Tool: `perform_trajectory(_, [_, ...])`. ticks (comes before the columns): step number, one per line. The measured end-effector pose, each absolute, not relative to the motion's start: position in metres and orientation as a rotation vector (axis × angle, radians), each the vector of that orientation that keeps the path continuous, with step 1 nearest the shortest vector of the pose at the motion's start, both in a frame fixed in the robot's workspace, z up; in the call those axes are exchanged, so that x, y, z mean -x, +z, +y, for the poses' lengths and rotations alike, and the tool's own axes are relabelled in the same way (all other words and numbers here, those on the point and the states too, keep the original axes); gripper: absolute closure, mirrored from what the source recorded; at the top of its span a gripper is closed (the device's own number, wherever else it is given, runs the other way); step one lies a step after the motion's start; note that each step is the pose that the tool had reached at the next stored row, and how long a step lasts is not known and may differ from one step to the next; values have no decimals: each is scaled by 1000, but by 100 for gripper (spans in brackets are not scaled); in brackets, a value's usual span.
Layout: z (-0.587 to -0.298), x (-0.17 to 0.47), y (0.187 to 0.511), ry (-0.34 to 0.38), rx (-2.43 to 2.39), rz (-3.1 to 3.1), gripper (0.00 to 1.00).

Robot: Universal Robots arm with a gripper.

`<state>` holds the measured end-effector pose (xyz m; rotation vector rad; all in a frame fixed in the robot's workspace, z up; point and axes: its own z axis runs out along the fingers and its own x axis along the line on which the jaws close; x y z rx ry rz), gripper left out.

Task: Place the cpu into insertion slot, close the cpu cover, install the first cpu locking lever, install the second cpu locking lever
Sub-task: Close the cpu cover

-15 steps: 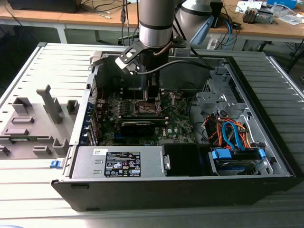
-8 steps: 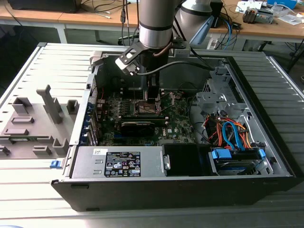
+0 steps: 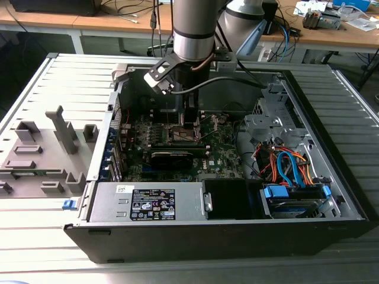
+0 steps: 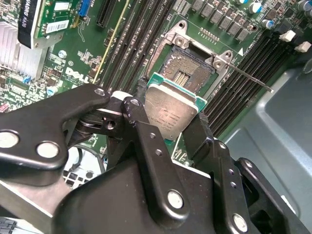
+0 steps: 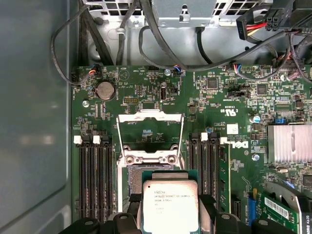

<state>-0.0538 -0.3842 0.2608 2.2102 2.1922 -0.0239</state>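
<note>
- The tool (image 4: pixel 171 117) was clamped on the chip (image 4: pixel 170 107), with its black fingers (image 4: pixel 197 139) pressing opposite edges of the silvery square in the second wrist view.
- The chip hung tilted, close over the near edge of the socket (image 4: pixel 190 73) and not seated in it. Whether the two touched could not be told.
- The socket's dark centre lay uncovered inside its metal rim on the green circuit board (image 4: pixel 63 73).
- In the first wrist view the cover (image 5: pixel 150 117) stood swung back from the socket, with green board showing through its large window.
- A thin metal lever (image 4: pixel 251 78) stuck out from one corner of the socket, across the long black slots (image 4: pixel 253 53) beside it.
- In the exterior view the arm (image 3: pixel 192 29) reached straight down into the open computer case (image 3: pixel 237 236), which lay on a grey ribbed worktop (image 3: pixel 35 236).
</note>
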Motion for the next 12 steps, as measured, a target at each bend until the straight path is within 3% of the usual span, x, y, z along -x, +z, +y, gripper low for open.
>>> perform_trajectory(12, [-376, 54, 244, -24, -2164, 2236, 45])
